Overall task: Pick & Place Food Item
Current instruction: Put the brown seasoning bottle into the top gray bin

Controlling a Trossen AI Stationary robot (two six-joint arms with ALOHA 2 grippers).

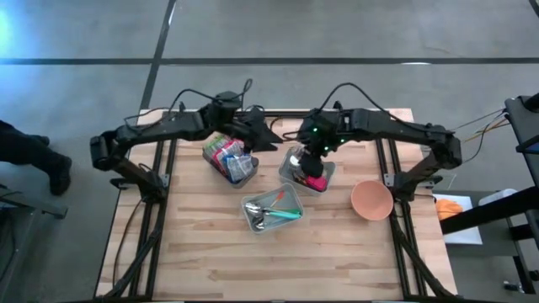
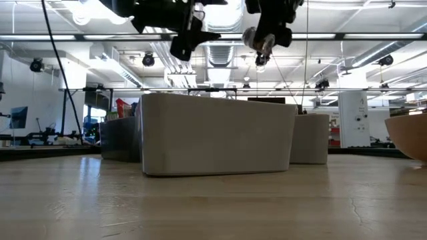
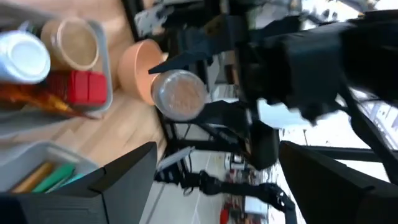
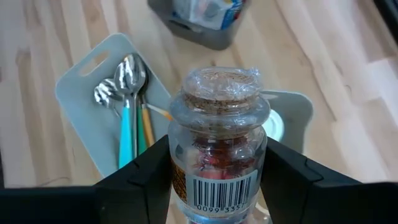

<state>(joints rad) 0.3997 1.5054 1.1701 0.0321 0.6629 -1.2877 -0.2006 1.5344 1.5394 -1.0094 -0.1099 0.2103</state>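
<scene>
Pale wood surface [image 1: 337, 244] carries three grey bins. Landmark: utensil bin [image 1: 274, 209], near centre. Beyond it to left, packet bin [image 1: 229, 158]; beyond it to right, food bin [image 1: 308, 172]. Right gripper [image 4: 214, 186] above food bin, jaws clamped on glass jar [image 4: 217, 143], held clear of bin. Left gripper [image 1: 271, 137] above packet bin, jaws open, empty. Orange bowl [image 1: 371, 200] right of utensil bin.

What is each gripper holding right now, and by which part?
The right gripper holds a small glass jar by its lower body, cork stopper pointing sideways, lifted above the bins. The left gripper is open and holds nothing.
</scene>
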